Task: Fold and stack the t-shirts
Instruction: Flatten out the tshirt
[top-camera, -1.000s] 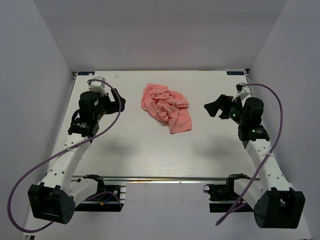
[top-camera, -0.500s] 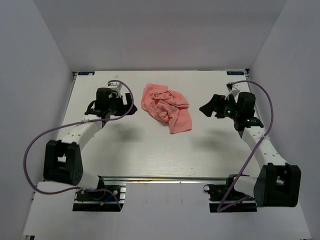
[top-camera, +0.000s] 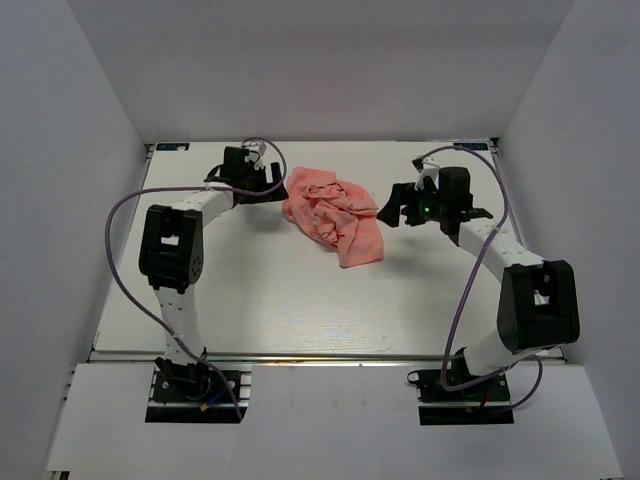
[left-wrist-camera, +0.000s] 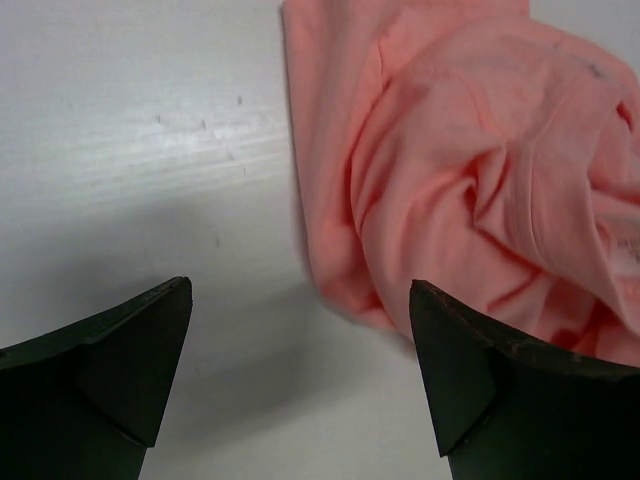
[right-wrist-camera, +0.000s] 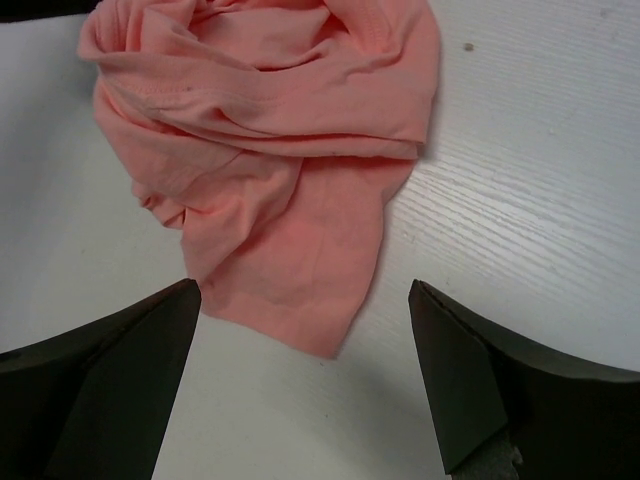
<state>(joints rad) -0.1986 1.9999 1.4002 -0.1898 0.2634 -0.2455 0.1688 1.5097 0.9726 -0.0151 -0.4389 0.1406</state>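
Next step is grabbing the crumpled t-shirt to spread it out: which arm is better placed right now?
Probably right. The right pincer, open, is centred on a loose flat flap of the t-shirt; the left pincer, also open, faces mostly bare table, with cloth off to one side.

bright, even light falls from above. in the top view the pale desk (top-camera: 270, 300) is close to washed out, the walls (top-camera: 100, 90) carry a faint lilac cast, and a thin streak of glare runs along the desk's near edge. the t-shirt (top-camera: 332, 215) throws only a soft, narrow shadow. in the left wrist view a broad grey shadow spreads over the desk below a shiny patch. the left claw (left-wrist-camera: 300, 295) is dark and a little soft. by the right claw (right-wrist-camera: 300, 290) the desk grain is sharp.
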